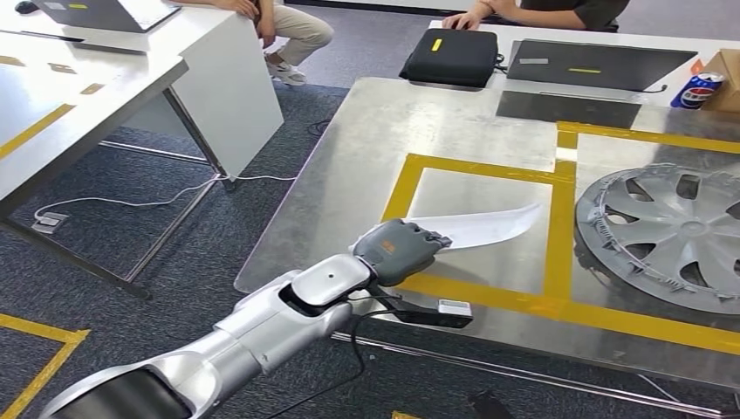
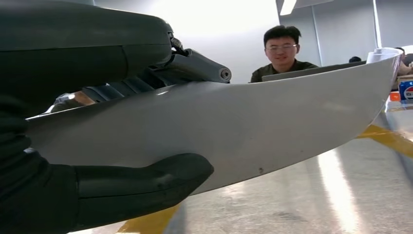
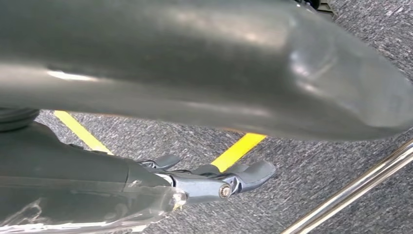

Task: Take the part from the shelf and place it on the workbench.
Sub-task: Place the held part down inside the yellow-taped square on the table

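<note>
The part (image 1: 484, 227) is a long, curved white blade-shaped panel. My left hand (image 1: 403, 249) grips its near end, thumb (image 2: 146, 187) on one face and fingers (image 2: 195, 68) on the other. The part (image 2: 234, 122) lies low over the metal workbench (image 1: 366, 157), inside a yellow-taped square (image 1: 410, 179), with its far tip pointing right. Whether it touches the surface I cannot tell. My right hand (image 3: 219, 183) hangs over grey carpet, fingers apart, holding nothing.
A silver hubcap (image 1: 672, 236) lies in the neighbouring taped square to the right. At the back stand a black bag (image 1: 449, 57), an open laptop (image 1: 593, 63) and a soda can (image 1: 698, 87). People sit behind the bench. A white desk (image 1: 87, 78) stands at left.
</note>
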You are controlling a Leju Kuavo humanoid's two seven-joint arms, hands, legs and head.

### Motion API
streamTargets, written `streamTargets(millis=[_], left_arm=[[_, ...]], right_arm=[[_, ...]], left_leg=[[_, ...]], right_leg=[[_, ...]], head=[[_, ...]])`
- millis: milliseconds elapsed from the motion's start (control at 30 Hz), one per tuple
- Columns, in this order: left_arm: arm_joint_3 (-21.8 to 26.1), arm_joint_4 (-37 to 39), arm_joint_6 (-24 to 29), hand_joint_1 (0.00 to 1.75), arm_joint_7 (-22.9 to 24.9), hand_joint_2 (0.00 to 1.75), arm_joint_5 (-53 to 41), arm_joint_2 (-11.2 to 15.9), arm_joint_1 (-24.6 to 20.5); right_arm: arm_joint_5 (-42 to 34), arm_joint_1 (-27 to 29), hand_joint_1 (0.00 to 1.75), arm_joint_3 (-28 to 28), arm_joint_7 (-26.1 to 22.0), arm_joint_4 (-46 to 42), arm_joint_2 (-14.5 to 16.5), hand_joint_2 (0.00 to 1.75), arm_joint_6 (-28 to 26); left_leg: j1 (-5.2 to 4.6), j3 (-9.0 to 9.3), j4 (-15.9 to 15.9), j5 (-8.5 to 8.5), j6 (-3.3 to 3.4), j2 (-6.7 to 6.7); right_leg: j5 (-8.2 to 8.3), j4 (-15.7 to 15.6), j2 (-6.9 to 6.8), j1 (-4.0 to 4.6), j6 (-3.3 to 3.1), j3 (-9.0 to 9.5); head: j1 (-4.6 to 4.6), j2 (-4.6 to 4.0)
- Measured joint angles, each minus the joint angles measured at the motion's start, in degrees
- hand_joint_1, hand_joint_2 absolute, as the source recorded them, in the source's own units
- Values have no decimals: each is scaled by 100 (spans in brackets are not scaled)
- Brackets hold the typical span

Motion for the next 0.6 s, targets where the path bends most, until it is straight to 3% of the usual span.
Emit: streamTargets(millis=[300, 600], left_arm=[[-341, 49, -69, 175, 138, 175, -111, -209, -30], [-808, 248, -209, 175, 701, 175, 176, -232, -142]], right_arm=[[3, -10, 0, 78, 51, 1, 0, 0, 39], [-2, 4, 0, 81, 108, 7, 0, 0, 67]], left_leg=[[1, -6, -14, 4, 5, 0], [0, -29, -37, 15, 14, 1]], right_leg=[[-1, 0, 3, -1, -1, -24], [0, 0, 10, -6, -1, -65]], head=[[-1, 1], [1, 0]])
